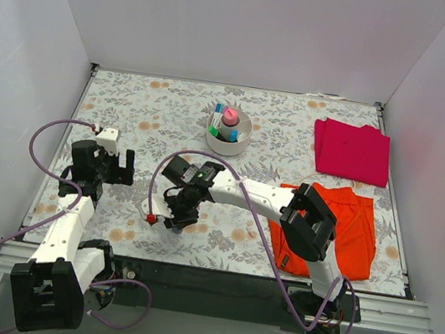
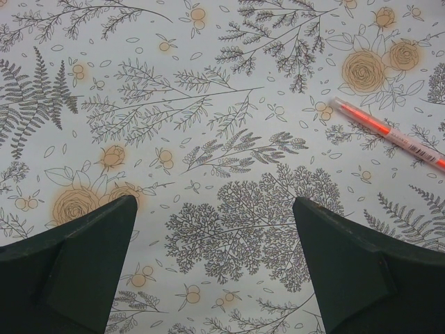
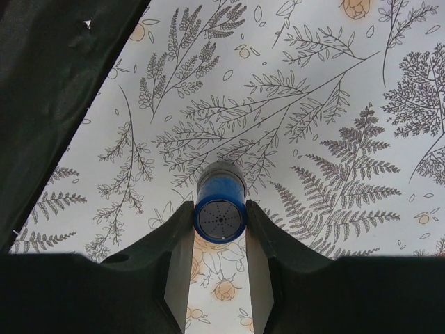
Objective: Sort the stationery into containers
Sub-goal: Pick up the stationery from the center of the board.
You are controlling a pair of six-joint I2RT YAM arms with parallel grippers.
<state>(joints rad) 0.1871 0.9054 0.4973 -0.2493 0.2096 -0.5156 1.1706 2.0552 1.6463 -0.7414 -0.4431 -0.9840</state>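
Observation:
My right gripper (image 3: 219, 207) is shut on the small blue cylinder (image 3: 220, 212), whose perforated end faces the wrist camera. In the top view this gripper (image 1: 173, 220) points down at the floral mat left of centre and hides the cylinder. An orange-pink pen (image 2: 389, 132) lies on the mat. My left gripper (image 2: 214, 200) hangs open over bare mat, with the pen off to its right; from above it (image 1: 120, 169) is at the left. The round off-white bowl (image 1: 241, 143) at the back holds a pink-capped bottle (image 1: 230, 117) and markers.
A magenta cloth (image 1: 352, 151) lies folded at the back right. An orange cloth (image 1: 348, 229) lies under the right arm's elbow. White walls close the mat in on three sides. Purple cables loop beside both arms.

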